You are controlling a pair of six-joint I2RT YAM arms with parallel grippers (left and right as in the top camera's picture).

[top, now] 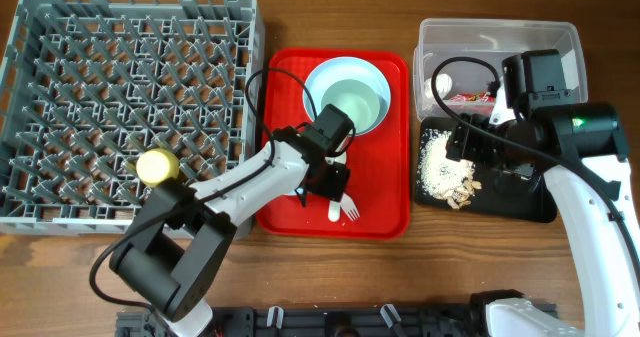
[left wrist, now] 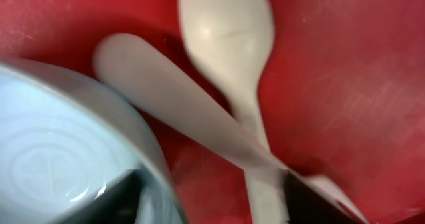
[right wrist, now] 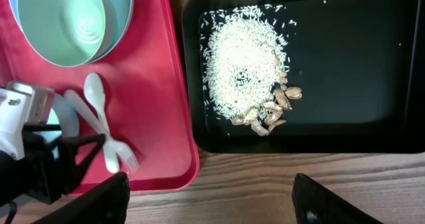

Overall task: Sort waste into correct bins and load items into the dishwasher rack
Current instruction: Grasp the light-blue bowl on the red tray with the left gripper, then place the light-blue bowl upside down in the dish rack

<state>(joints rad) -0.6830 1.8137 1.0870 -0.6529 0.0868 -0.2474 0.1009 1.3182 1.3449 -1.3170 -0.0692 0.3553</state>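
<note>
The white spoon (left wrist: 226, 31) and white fork (left wrist: 172, 98) lie crossed on the red serving tray (top: 385, 207). My left gripper (left wrist: 212, 201) is open low over them, and the spoon's handle runs between its fingers beside the right one. In the overhead view it (top: 335, 182) hides most of the cutlery. A pale blue dish rim (left wrist: 60, 151) lies against its left finger. A teal bowl (top: 352, 105) sits in the plate (top: 325, 75). My right gripper (right wrist: 212, 197) is open and empty, high over the black tray (right wrist: 358, 64), which holds the beige-white scraps (right wrist: 242, 58).
The grey dishwasher rack (top: 130, 97) fills the left. A yellow cup (top: 157, 165) sits at its front edge. The clear tub (top: 450, 37) at the back right holds a red wrapper (top: 470, 97) and a white scrap (top: 443, 80). Bare wood runs along the front.
</note>
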